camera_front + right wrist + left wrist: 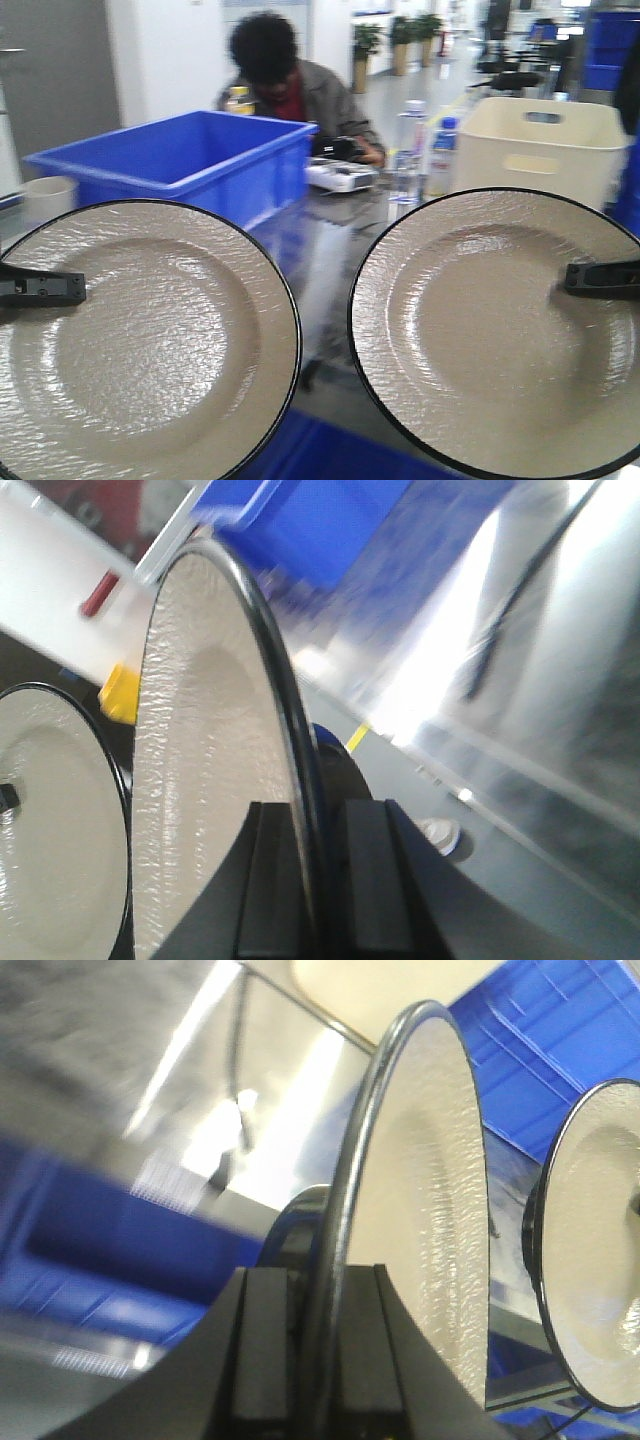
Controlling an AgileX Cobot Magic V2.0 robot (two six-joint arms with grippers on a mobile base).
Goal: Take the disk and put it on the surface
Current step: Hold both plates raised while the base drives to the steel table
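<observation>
Exterior front-facing view is nearly filled by two pale, textured plates with dark rims, held up on edge with their faces toward the camera. The left disk is pinched at its outer rim by the left gripper, and the right disk by the right gripper. One black finger lies across the face of each plate, and its partner is hidden behind.

Both wrist views confirm the grasp. The left gripper's jaws are clamped on either side of the rim of its plate, and the right gripper is clenched on its plate the same way. Neither disk touches anything but its fingers (both look well clear of the table, though blur makes the height hard to judge).

I judge the grabbing half done and the placing half not yet done. The surface, a dark glossy tabletop, shows in the gap between the plates. Beyond it stand a blue crate, a cream bin and some bottles, with a person seated behind them.

What probably remains is to tip each plate flat, lower it onto bare tabletop and open the jaws.
</observation>
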